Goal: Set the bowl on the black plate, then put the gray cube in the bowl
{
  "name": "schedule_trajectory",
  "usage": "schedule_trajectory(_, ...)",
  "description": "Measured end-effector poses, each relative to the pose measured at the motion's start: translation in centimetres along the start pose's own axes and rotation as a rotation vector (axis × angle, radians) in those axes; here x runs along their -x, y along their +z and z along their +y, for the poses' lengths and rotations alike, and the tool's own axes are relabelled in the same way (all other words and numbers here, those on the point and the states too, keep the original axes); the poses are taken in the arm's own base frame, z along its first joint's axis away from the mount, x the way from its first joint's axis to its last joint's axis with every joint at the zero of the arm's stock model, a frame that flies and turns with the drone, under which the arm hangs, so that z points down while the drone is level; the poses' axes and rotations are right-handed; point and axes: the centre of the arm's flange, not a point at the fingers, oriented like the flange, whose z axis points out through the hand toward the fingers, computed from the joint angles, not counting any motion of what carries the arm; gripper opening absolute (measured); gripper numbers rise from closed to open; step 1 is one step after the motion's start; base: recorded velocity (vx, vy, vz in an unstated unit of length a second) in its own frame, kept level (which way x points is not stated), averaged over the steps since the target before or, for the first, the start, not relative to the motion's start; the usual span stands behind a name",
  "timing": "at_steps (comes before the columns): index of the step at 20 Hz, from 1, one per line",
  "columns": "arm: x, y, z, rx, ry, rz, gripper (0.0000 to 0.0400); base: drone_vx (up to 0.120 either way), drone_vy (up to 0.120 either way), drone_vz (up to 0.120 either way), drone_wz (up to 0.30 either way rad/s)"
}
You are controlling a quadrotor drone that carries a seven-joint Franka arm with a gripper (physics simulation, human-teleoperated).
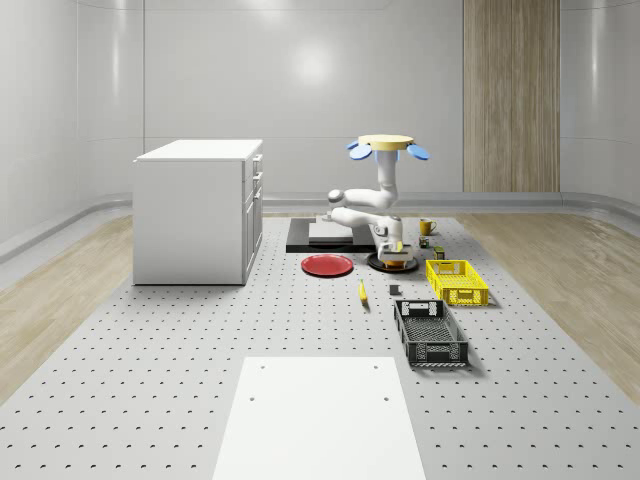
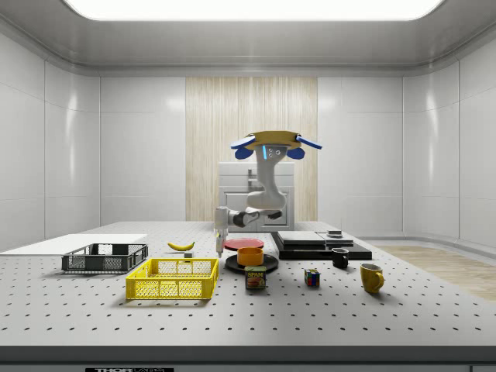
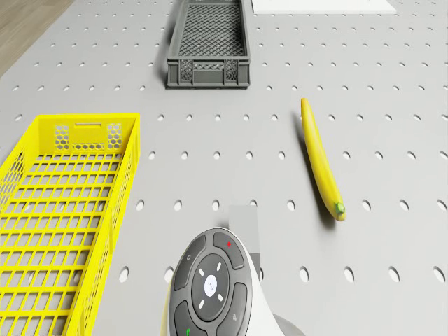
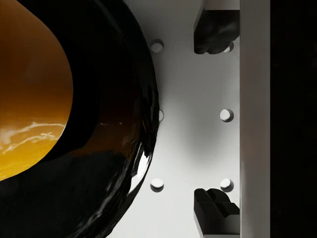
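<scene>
Gripper [image 4: 216, 119] apart — bowl [image 2: 250, 255] upright

Pale grey panelled walls, broken by a wood-slat panel [image 1: 510, 95]; wood flooring [image 1: 55, 290] around a perforated table [image 1: 150, 380]; a white drawer cabinet [image 1: 198, 210]; ceiling light [image 2: 248, 8] overhead
</scene>
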Motion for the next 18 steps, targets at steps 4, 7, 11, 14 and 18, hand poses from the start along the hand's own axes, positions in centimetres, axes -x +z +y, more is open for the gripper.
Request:
schedule_trajectory(4,0.00,0.00,0.00,0.000,0.000,0.000,0.0400,0.120,-0.010,0.000,0.000)
schedule_trajectory(7,0.00,0.00,0.00,0.000,0.000,0.000,0.0400,0.120,-0.080,0.000,0.000)
schedule_trajectory(11,0.00,0.00,0.00,0.000,0.000,0.000,0.0400,0.120,-0.060,0.000,0.000)
schedule_trajectory(14,0.00,0.00,0.00,0.000,0.000,0.000,0.0400,0.120,0.000,0.000,0.000)
schedule_trajectory(18,0.00,0.00,0.00,0.000,0.000,0.000,0.0400,0.120,0.000,0.000,0.000)
